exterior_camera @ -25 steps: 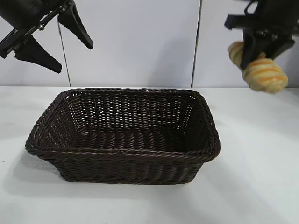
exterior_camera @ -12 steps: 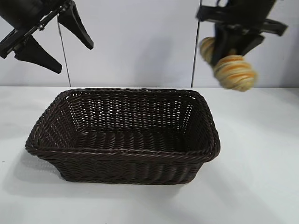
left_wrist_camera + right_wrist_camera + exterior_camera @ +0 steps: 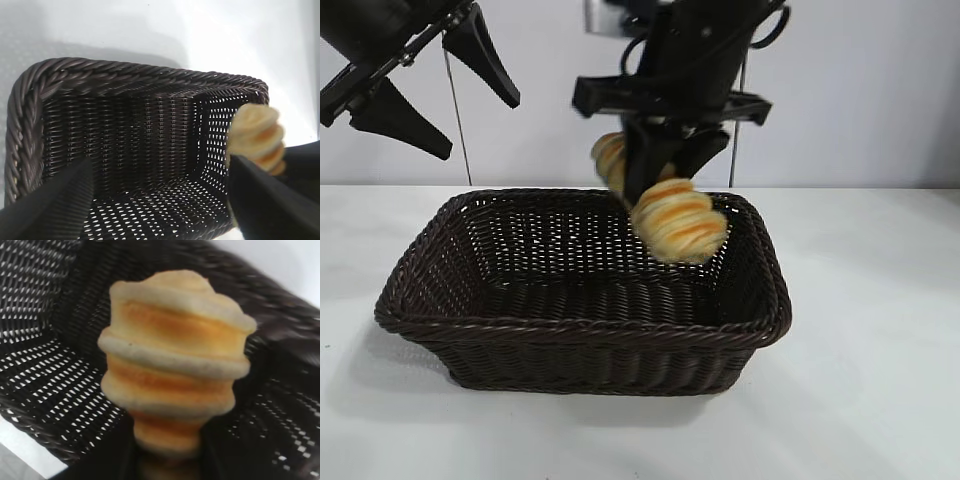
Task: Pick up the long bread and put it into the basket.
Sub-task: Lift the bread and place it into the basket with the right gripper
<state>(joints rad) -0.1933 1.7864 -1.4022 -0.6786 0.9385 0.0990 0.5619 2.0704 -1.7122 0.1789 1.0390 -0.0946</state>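
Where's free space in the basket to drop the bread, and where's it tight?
The basket floor is bare from wall to wall, widest toward the side under the parked left gripper, which is open. It is tight only at the far right corner, where the right gripper holds the long bread above the floor.

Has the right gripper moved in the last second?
Yes. The right gripper, shut on the long bread, went leftward in the exterior view, from beyond the basket to above it.
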